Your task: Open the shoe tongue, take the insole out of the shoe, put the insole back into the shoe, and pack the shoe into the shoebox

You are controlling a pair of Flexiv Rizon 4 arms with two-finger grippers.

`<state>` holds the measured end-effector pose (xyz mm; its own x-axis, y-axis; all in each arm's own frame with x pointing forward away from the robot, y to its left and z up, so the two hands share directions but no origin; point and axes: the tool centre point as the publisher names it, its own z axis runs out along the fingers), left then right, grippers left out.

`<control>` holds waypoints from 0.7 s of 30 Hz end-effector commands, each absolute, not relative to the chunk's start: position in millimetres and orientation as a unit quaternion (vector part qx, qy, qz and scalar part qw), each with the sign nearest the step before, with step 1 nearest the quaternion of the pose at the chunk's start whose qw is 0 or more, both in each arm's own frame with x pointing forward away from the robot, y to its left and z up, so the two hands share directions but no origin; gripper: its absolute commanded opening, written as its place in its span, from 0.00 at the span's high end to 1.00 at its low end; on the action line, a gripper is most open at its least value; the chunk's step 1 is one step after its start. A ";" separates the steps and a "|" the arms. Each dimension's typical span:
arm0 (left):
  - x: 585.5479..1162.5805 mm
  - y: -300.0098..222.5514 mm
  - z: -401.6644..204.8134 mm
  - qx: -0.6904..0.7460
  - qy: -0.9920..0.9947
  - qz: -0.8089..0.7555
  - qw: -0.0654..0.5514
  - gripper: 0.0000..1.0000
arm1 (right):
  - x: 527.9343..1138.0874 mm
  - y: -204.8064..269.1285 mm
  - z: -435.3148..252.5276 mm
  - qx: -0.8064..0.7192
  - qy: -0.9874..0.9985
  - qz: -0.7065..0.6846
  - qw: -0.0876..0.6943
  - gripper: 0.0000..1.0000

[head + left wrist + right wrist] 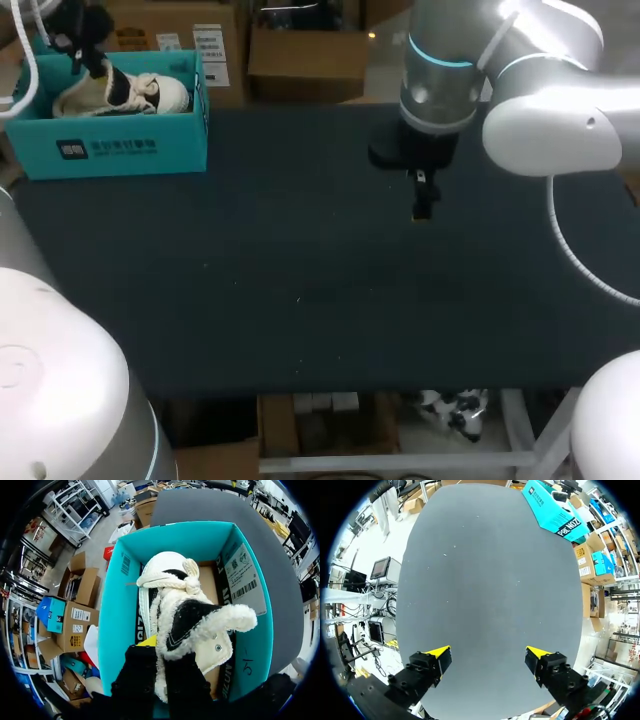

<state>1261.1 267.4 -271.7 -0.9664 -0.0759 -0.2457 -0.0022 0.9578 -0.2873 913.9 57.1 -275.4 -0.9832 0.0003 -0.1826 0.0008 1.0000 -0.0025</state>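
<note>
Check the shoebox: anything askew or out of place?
The shoe lies inside the teal shoebox, but its fleece flap splays sideways toward one wall, and the fingers of the left gripper clamp its collar. Nothing looks spilled or damaged.

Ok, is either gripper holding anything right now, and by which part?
The left gripper pinches the shoe by its fleecy collar edge, inside the shoebox. The right gripper is open over the table, holding nothing.
</note>
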 end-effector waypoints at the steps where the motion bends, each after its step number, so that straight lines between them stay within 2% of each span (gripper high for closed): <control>1: 1270.6 270.6 -281.9 0.010 0.989 -0.142 -0.041 1.00 | 914.0 57.7 -275.2 0.000 0.996 -0.003 0.091 0.00; 18: 1257.8 271.4 -316.7 -0.001 0.991 -0.100 -0.091 1.00 | 914.0 57.7 -275.2 0.000 0.996 -0.003 0.091 0.00; 19: 1259.0 271.5 -318.2 -0.003 0.991 -0.099 -0.092 0.97 | 914.0 57.7 -275.2 0.000 0.996 -0.003 0.091 0.00; 20: 1260.5 272.2 -320.1 -0.006 0.991 -0.100 -0.093 0.41 | 914.0 57.7 -275.2 0.000 0.996 -0.003 0.091 0.00; 21: 1260.6 272.3 -320.2 -0.009 0.991 -0.100 -0.092 0.17 | 914.0 57.7 -275.2 0.000 0.996 -0.003 0.091 0.00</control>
